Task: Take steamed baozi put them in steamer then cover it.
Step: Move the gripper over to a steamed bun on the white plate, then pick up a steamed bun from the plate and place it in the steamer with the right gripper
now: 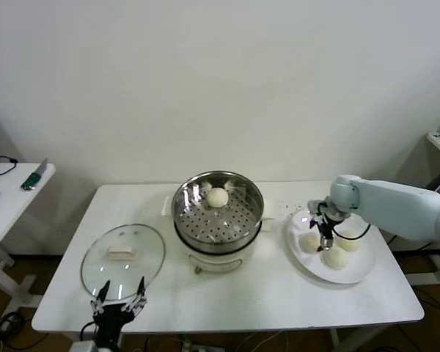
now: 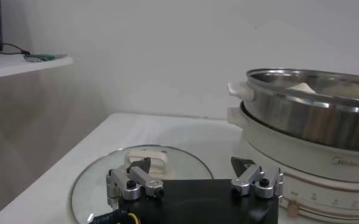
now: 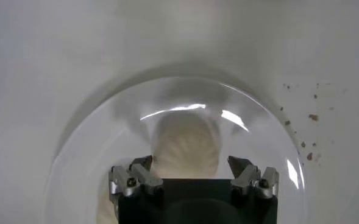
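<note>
Steel and cream together, the steamer (image 1: 218, 220) sits at the middle of the white bench (image 1: 279, 293), nearer the far edge than the near one, its lid off. One steamed baozi (image 1: 218, 196) rests on the perforated tray inside, toward the far side of the pot. Three more buns lie on a flat white plate (image 1: 308, 260) by the bench's right end: one at the plate's left (image 1: 309, 241), one toward the near edge (image 1: 336, 257) and one on the right side (image 1: 349, 240).

Reaching in from the right, the right gripper (image 1: 325, 248) hangs over that plate among the three buns, jaws spread wide and pinching nothing. From its wrist camera the gripper (image 3: 192, 168) has a pale bun (image 3: 185, 146) showing between and beyond its fingertips (image 3: 141, 165), with the plate's glossy rim (image 3: 270, 131) curving around (whether the tips touch the bun cannot be told).

A glass lid (image 1: 123, 253) with a cream handle lies flat near the bench's near-left corner, well apart from the pot. The left gripper (image 1: 120, 292) waits at the near edge just beside the lid, its jaws also spread and empty; its wrist camera shows the gripper (image 2: 192, 167) above the lid (image 2: 106, 176), with the steamer wall (image 2: 313, 115) off to one side.
</note>
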